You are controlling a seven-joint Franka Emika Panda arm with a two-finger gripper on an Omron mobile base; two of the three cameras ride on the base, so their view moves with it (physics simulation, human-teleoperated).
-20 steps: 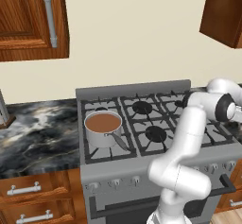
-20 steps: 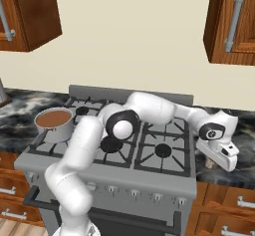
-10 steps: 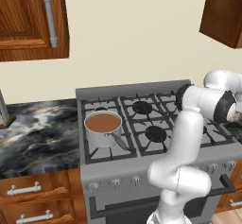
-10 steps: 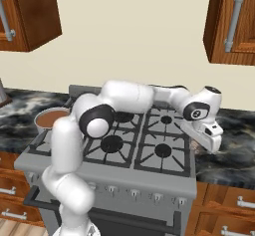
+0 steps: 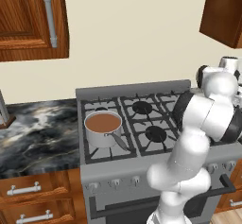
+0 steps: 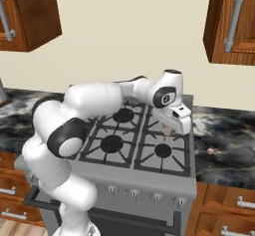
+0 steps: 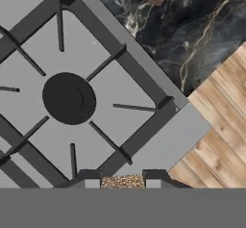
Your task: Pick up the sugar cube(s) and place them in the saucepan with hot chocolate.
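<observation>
Held a cube (image 7: 123, 181) betw. gripper (image 6: 168, 130) tips over stove's front-right burner (image 6: 163, 150), w/ pan (image 5: 103, 128) well off toward front-left burner, handle pointing front-right; 2nd cube (image 6: 211, 151) lay on counter (image 6: 224, 140) to the right.

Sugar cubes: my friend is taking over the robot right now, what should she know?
The gripper is shut on the held sugar cube, above the right side of the stove.
The saucepan with hot chocolate sits on the front left burner.
The second sugar cube lies on the dark counter right of the stove.
Done: one cube picked up.
Left: drop it in the saucepan, then fetch the second.
</observation>
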